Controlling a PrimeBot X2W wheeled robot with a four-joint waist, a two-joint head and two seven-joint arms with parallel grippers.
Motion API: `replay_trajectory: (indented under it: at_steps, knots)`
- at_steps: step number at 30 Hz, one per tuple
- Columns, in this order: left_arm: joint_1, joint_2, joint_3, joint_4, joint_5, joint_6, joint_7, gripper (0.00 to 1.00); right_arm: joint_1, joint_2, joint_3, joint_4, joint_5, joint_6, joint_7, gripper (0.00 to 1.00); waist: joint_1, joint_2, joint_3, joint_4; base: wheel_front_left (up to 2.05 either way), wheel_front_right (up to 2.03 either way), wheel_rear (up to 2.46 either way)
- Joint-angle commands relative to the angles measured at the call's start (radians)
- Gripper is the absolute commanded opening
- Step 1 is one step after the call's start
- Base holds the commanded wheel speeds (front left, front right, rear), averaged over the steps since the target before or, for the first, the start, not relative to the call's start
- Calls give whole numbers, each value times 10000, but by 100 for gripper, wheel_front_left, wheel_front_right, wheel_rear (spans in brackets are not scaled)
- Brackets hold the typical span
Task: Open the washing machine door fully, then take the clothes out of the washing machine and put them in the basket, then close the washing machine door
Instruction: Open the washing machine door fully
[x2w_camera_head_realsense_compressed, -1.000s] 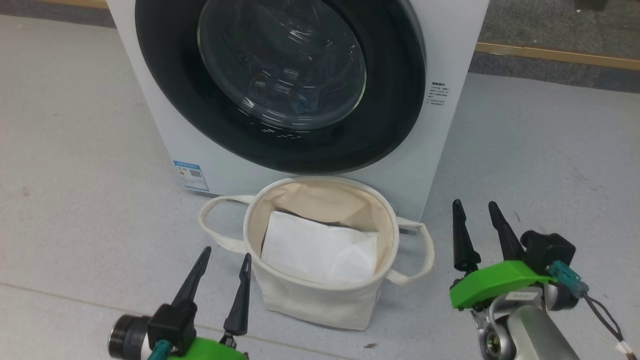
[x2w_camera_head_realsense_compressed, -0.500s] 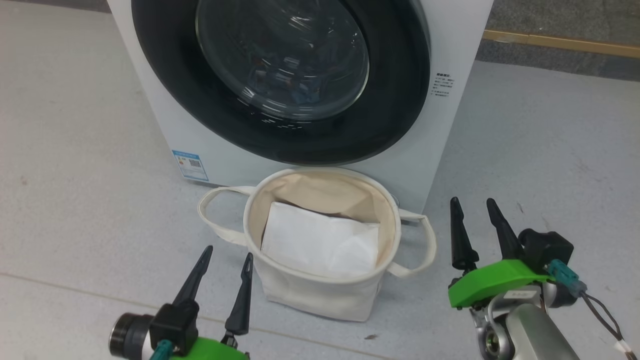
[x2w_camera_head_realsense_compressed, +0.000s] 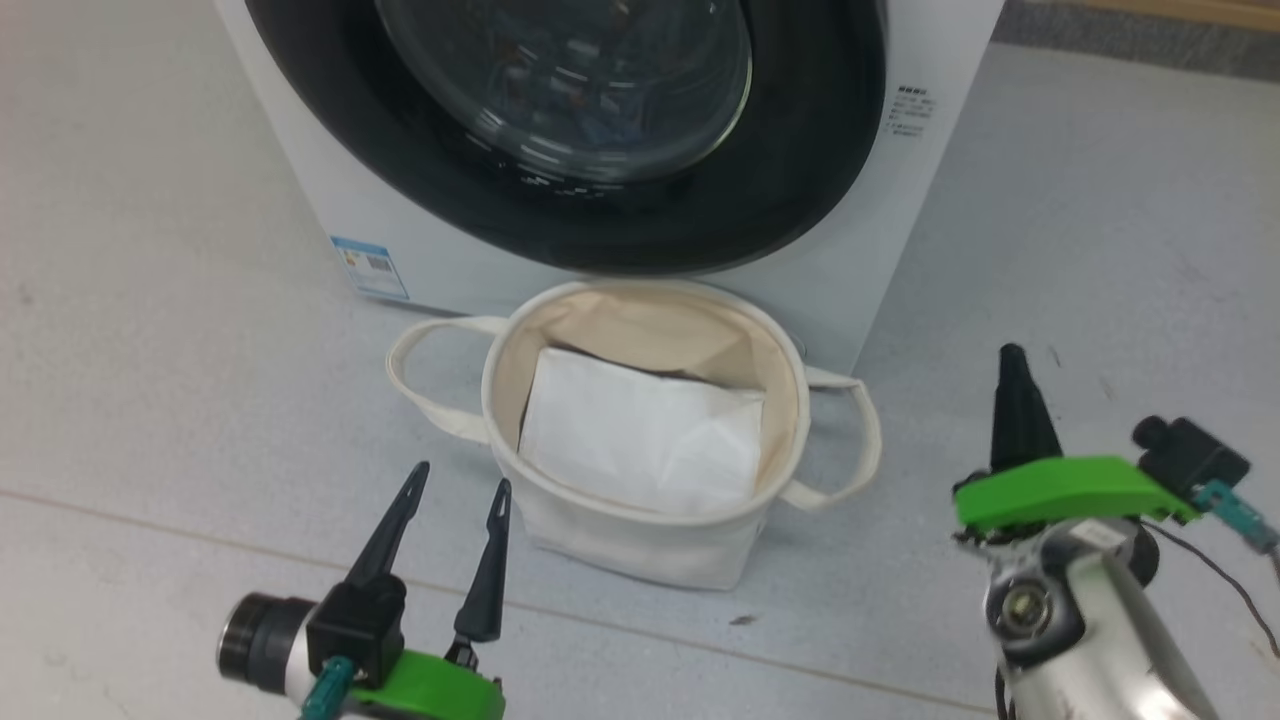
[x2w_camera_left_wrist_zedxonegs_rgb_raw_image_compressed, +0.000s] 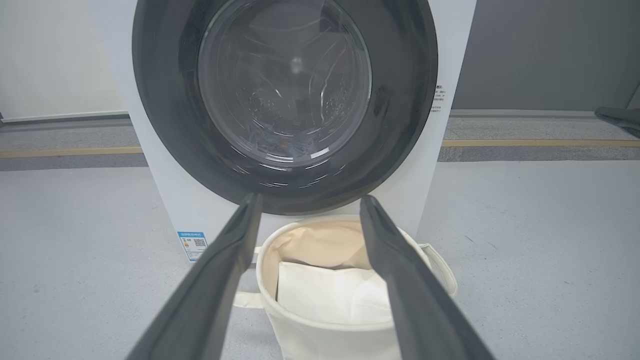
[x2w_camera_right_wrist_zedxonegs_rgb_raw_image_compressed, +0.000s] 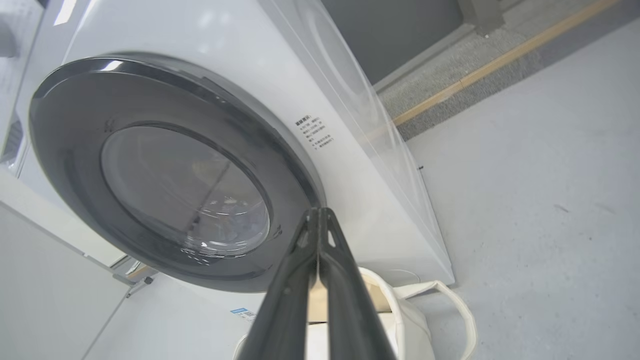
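The washing machine (x2w_camera_head_realsense_compressed: 890, 210) stands white ahead of me, and the washing machine door (x2w_camera_head_realsense_compressed: 810, 150), a glossy black ring around bulging glass, lies flush against its front. The clothes are hidden behind the reflective glass (x2w_camera_left_wrist_zedxonegs_rgb_raw_image_compressed: 285, 85). Right below the door sits the cream basket (x2w_camera_head_realsense_compressed: 640, 545), holding a plain white folded sheet (x2w_camera_head_realsense_compressed: 640, 440). My left gripper (x2w_camera_head_realsense_compressed: 462, 476) hovers open just left of the basket, with nothing between its fingers (x2w_camera_left_wrist_zedxonegs_rgb_raw_image_compressed: 225, 260). To the basket's right my right gripper (x2w_camera_head_realsense_compressed: 1013, 355) is shut on nothing, its tips (x2w_camera_right_wrist_zedxonegs_rgb_raw_image_compressed: 318, 211) pointing toward the door's lower right edge (x2w_camera_right_wrist_zedxonegs_rgb_raw_image_compressed: 300, 200).
A small blue label (x2w_camera_head_realsense_compressed: 368, 267) marks the machine's lower left corner. Grey floor (x2w_camera_head_realsense_compressed: 150, 350) spreads on both sides. A wooden strip (x2w_camera_left_wrist_zedxonegs_rgb_raw_image_compressed: 540, 143) runs across the floor behind the machine. A tiny speck (x2w_camera_head_realsense_compressed: 742, 620) lies in front of the basket.
My right gripper's fingers have closed together, and it has shifted slightly right. The head camera has tilted down, sliding the scene upward. The left gripper is unchanged.
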Motion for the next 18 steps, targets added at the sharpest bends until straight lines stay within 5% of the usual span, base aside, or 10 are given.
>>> replay_trajectory:
  at_steps: [1, 9, 18]
  knots:
    - [-482, 12, 317, -310, 79, 23, -120, 100, -640, -49, 69, -41, 700, 0, -122, 0, 0, 0, 270, 26, 0, 0, 0]
    - [-1112, 120, 26, -252, 822, 235, -120, 100, -3019, -49, -1286, 1171, 4787, 0, 1298, 0, 0, 0, 1454, 154, 0, 0, 0]
    - [-1678, -153, -92, -153, 588, 127, -120, 100, -5302, -575, -2476, 2078, 7017, 0, 3764, 0, 0, 0, 2498, 360, 0, 0, 0]
